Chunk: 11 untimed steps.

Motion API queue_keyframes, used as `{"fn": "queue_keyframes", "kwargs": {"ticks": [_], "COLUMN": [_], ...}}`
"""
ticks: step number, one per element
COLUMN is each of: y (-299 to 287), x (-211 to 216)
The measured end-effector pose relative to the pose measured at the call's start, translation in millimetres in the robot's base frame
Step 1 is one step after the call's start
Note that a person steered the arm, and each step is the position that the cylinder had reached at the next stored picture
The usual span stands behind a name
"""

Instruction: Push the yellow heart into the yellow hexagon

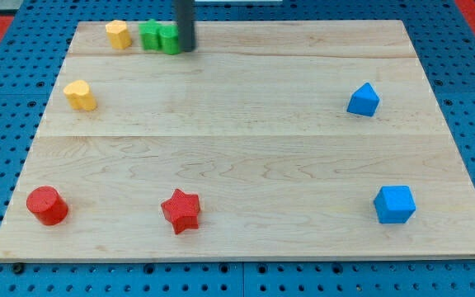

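The yellow heart lies near the board's left edge, in the upper left. The yellow hexagon stands at the view's top left, up and to the right of the heart, apart from it. Two green blocks sit side by side just right of the hexagon. My tip is at the view's top, touching the right side of the green blocks, well to the right of the heart and the hexagon.
A red cylinder is at the bottom left. A red star lies right of it. A blue triangular block is at the right. A blue cube is at the bottom right. The wooden board rests on a blue pegboard.
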<state>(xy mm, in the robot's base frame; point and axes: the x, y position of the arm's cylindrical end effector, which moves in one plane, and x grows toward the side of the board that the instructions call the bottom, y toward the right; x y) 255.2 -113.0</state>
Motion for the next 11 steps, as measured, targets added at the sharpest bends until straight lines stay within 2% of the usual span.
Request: {"fn": "queue_keyframes", "kwargs": {"ticks": [2, 3, 4, 5, 7, 9, 10, 11], "y": [-6.2, -7.6, -47.4, -119.9, -124.2, -101.0, -106.2, -106.4], "x": [6.3, 66.8, 150.1, 207.1, 113.9, 22.3, 54.9, 121.5]}}
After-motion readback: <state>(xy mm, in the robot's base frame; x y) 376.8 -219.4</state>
